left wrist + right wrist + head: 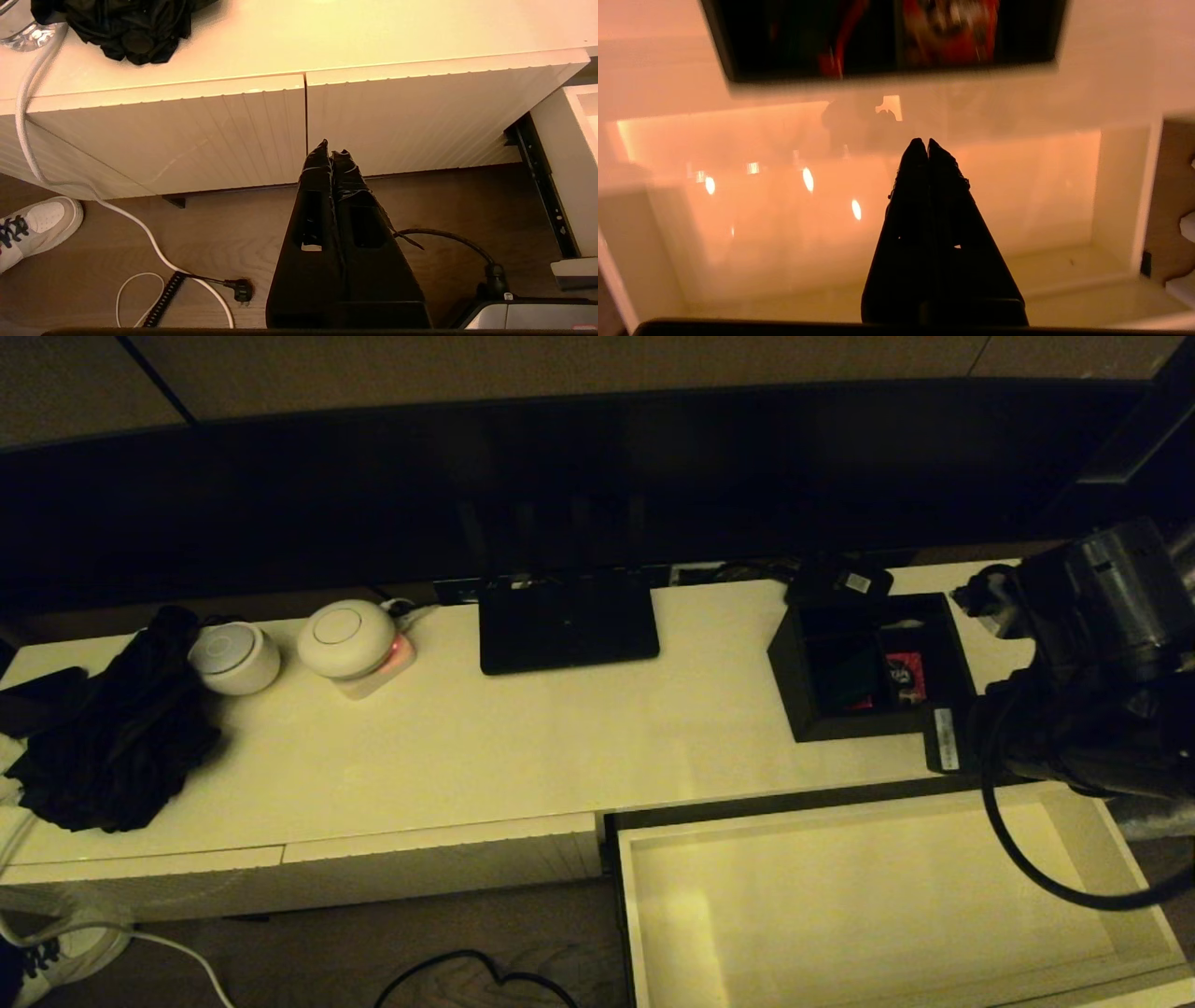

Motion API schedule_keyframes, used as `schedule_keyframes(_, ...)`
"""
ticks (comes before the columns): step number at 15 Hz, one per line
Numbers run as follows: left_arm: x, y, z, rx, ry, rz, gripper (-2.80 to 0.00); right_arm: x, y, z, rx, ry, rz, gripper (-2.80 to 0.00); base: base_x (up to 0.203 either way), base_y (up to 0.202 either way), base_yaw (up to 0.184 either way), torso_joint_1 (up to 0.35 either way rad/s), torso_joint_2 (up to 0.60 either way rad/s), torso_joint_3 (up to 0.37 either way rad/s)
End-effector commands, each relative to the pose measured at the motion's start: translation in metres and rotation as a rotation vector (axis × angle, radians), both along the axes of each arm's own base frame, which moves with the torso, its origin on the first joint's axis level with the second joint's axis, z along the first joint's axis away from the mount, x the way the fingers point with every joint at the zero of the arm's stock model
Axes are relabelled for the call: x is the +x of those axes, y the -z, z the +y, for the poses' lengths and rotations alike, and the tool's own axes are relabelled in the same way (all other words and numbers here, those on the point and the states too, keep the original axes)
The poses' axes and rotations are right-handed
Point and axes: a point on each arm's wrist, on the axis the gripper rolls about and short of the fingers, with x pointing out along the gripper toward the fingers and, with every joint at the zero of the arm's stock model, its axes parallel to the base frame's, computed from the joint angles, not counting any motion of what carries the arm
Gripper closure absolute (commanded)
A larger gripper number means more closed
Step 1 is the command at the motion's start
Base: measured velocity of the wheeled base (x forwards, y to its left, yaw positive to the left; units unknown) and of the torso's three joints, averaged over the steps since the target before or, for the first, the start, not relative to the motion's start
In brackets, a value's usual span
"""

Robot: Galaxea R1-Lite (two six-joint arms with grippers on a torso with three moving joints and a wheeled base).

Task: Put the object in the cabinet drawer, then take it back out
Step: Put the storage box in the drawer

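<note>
Drawer (868,896) open, head view – R wrist view alone shows R jaws closed; L jaws closed.

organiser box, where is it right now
In the head view the black organiser box sits on the cabinet top at the robot's right, just behind the open drawer, right of the router.

Cabinet top (523,747) — black router (568,621), two white round devices (346,637), black cloth (117,737) at left.
</note>
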Motion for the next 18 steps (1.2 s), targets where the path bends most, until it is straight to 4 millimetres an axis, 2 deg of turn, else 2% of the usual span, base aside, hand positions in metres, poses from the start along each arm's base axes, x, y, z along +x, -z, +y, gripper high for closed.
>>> schedule_keyframes(1, 0.0, 0.001, 0.0, 0.0, 0.0, 0.003, 0.0, 0.025, 0.006, 0.007, -0.016, 0.019, 0.022, 0.0, 0.0, 0.0, 0.0, 0.0, 0.0, 0.0)
schedule_keyframes(2, 0.0, 0.001, 0.0, 0.0, -0.001, 0.003, 0.0, 0.025, 0.002, 0.007, -0.005, 0.022, 0.008, 0.0, 0.0, 0.0, 0.0, 0.0, 0.0, 0.0)
schedule_keyframes(3, 0.0, 0.001, 0.0, 0.0, -0.001, 0.003, 0.0, 0.023, -0.001, 0.006, -0.001, 0.02, -0.003, -2.8, 0.0, 0.0, 0.0, 0.0, 0.0, 0.0)
schedule_keyframes(8, 0.0, 0.001, 0.0, 0.0, 0.0, 0.003, 0.0, 0.017, -0.019, 0.001, 0.048, 0.03, -0.052, -2.8, 0.0, 0.0, 0.0, 0.0, 0.0, 0.0)
schedule_keyframes(11, 0.0, 0.001, 0.0, 0.0, -0.001, 0.003, 0.0, 0.033, -0.02, -0.005, 0.092, 0.078, -0.04, -2.8, 0.0, 0.0, 0.0, 0.0, 0.0, 0.0)
schedule_keyframes(14, 0.0, 0.001, 0.0, 0.0, 0.0, 0.003, 0.0, 0.053, -0.011, -0.012, 0.133, 0.108, 0.031, -2.8, 0.0, 0.0, 0.0, 0.0, 0.0, 0.0)
schedule_keyframes(18, 0.0, 0.001, 0.0, 0.0, -0.001, 0.003, 0.0, 0.073, -0.016, -0.019, 0.194, 0.113, 0.107, -2.8, 0.0, 0.0, 0.0, 0.0, 0.0, 0.0)
